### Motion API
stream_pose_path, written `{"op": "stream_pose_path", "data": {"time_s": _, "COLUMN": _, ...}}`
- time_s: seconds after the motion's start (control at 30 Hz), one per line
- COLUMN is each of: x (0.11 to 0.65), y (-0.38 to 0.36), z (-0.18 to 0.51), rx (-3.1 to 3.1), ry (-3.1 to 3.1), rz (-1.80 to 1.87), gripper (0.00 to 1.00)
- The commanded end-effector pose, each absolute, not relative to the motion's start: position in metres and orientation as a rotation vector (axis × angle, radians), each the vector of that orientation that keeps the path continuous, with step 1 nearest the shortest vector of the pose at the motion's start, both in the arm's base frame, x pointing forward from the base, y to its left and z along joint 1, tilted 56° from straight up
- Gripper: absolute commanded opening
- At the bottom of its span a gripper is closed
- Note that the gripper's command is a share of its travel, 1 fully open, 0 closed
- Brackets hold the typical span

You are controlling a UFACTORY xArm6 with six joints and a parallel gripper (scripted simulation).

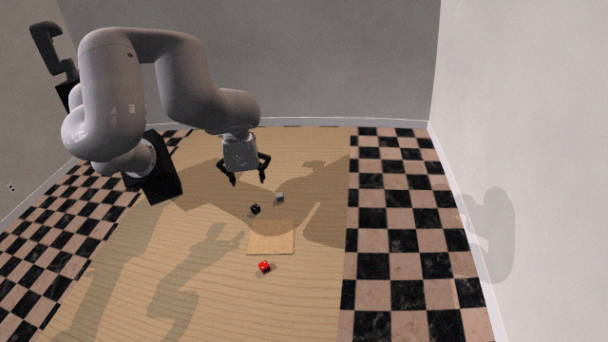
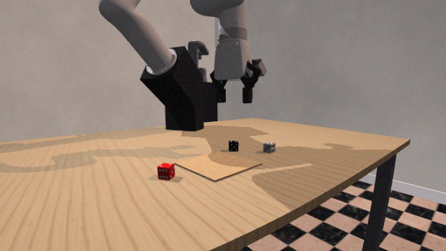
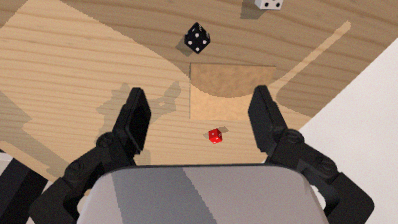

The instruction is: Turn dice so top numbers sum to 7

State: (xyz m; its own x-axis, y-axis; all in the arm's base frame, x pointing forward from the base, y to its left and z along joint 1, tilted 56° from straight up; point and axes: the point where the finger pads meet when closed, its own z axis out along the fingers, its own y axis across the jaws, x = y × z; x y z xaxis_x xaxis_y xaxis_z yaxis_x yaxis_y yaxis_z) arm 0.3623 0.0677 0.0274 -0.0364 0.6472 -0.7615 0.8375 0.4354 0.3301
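A thin tan mat [image 1: 271, 237] [image 2: 219, 165] [image 3: 230, 92] lies flat on the wooden table, with no die on it. A black die [image 1: 256, 208] [image 2: 233, 146] [image 3: 197, 38] sits just off the mat's far edge. A white die [image 1: 279, 197] [image 2: 269, 147] [image 3: 269, 4] sits further back, to the right. A red die [image 1: 264, 266] [image 2: 166, 171] [image 3: 215, 135] sits off the mat's near side. My gripper [image 1: 247, 179] [image 2: 234, 95] [image 3: 199, 99] is open and empty, hanging high above the table behind the black die.
The arm's black base block [image 1: 159, 178] [image 2: 181, 94] stands at the back left of the table [image 1: 204, 294] [image 2: 87, 209]. The table's right edge [image 2: 313, 195] drops to a checkered floor [image 1: 404, 237].
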Motion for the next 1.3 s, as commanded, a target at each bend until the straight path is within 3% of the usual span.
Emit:
{"op": "stream_pose_path", "data": {"time_s": 0.0, "x": 0.364, "y": 0.067, "z": 0.027, "rx": 1.174, "ry": 1.847, "rz": -0.336, "gripper": 1.0}}
{"op": "stream_pose_path", "data": {"time_s": 1.27, "x": 0.374, "y": 0.055, "z": 0.016, "rx": -0.115, "ry": 2.359, "rz": -0.985, "gripper": 1.0}}
